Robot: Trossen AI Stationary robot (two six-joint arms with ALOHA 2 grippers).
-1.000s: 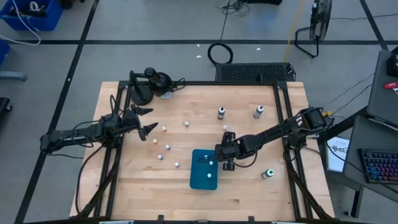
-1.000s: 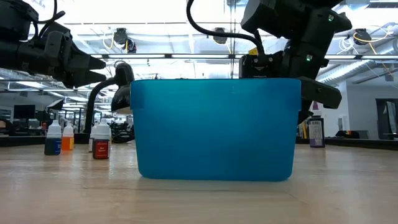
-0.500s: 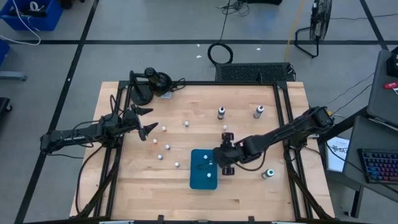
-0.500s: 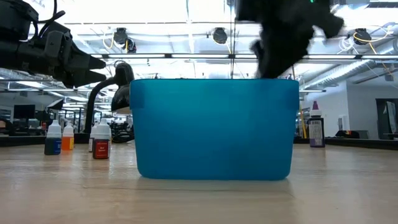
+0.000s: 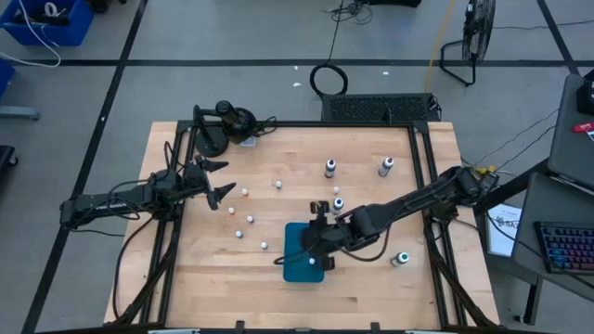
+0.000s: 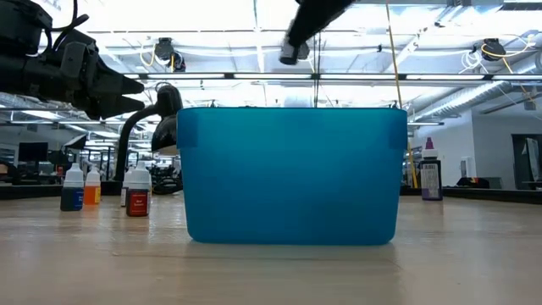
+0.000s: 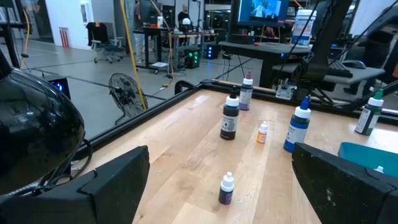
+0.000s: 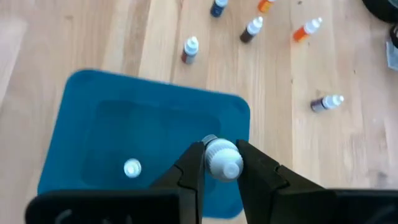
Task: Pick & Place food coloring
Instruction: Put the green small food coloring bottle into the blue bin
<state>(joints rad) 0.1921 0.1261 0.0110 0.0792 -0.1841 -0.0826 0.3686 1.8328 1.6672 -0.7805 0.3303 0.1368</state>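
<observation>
The teal tray lies near the table's middle, with one white-capped bottle lying inside it. My right gripper hovers above the tray, shut on another small food coloring bottle. Several more tiny bottles stand scattered on the wood left of the tray. My left gripper waits open at the table's left side, clear of them; it also shows at the upper left of the low view. My right gripper pinches the little bottle at its white cap between the two fingertips. The fingers slant down from the table's right side. The bottle is lifted clear, above the tray's inside; the cap hides its body.
Taller bottles stand behind the tray, at the far middle, the far right and close behind it. A green-capped one stands at the tray's right. A black lamp-like stand sits at the far left corner.
My right gripper has risen from beside the tray's right edge and moved toward the table's left and near edge, so it now stands above the tray. In the low view it has climbed almost out of the picture's top.
</observation>
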